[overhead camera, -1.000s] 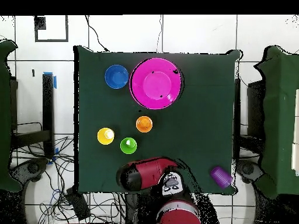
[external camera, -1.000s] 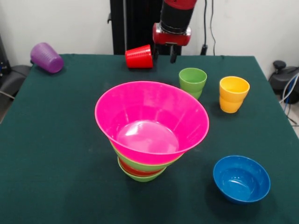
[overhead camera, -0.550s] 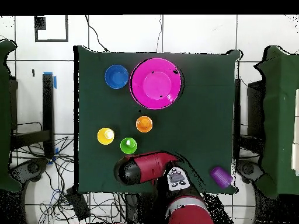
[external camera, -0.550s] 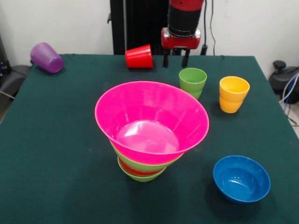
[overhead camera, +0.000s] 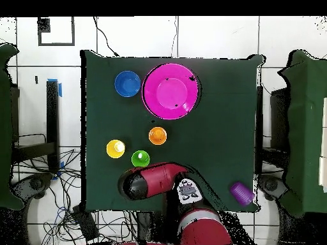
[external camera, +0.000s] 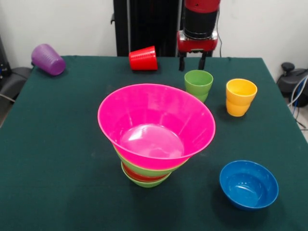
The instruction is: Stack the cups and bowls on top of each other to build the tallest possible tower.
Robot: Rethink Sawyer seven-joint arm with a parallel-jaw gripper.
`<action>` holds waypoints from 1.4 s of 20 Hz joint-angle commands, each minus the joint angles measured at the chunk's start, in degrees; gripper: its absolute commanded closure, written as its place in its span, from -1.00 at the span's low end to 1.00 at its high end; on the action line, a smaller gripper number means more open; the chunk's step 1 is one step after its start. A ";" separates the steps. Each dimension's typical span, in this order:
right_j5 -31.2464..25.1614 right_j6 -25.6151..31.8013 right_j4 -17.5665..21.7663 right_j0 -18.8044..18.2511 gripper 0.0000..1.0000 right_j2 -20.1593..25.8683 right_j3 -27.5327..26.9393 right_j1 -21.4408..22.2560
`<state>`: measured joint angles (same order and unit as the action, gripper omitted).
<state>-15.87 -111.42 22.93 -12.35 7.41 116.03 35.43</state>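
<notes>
The tower stands mid-table: a huge pink bowl (external camera: 156, 125) (overhead camera: 170, 90) sits on a large green bowl (external camera: 144, 169), a red-orange bowl (external camera: 138, 175) and a small green bowl (external camera: 146, 183). A blue bowl (external camera: 249, 184) (overhead camera: 127, 83) sits apart from it. The green cup (external camera: 198, 83) (overhead camera: 140, 159) and yellow cup (external camera: 240, 96) (overhead camera: 115, 148) stand upright. An orange cup (overhead camera: 157, 135) shows only in the overhead view. The red cup (external camera: 143, 58) and purple cup (external camera: 47, 59) (overhead camera: 241, 192) lie on their sides. My gripper (external camera: 192, 64) hangs open and empty just behind the green cup.
The table (external camera: 57, 144) is covered in dark green cloth. In the overhead view my red arm (overhead camera: 156, 180) hides the red cup. Cables and a black object (external camera: 293, 77) lie off the table's right edge.
My gripper has moved steadily to the right in the front view, from beside the red cup to behind the green cup. It stayed open. Cups and bowls have not moved.
</notes>
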 commanded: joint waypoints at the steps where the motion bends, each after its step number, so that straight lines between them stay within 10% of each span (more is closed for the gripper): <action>1: -7.07 -1.25 -2.33 1.04 -1.00 5.77 -5.14 -3.20; 28: -12.57 1.01 -2.69 -0.46 -1.00 7.52 -4.49 0.62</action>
<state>-21.37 -111.42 22.80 -11.80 9.02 115.51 35.86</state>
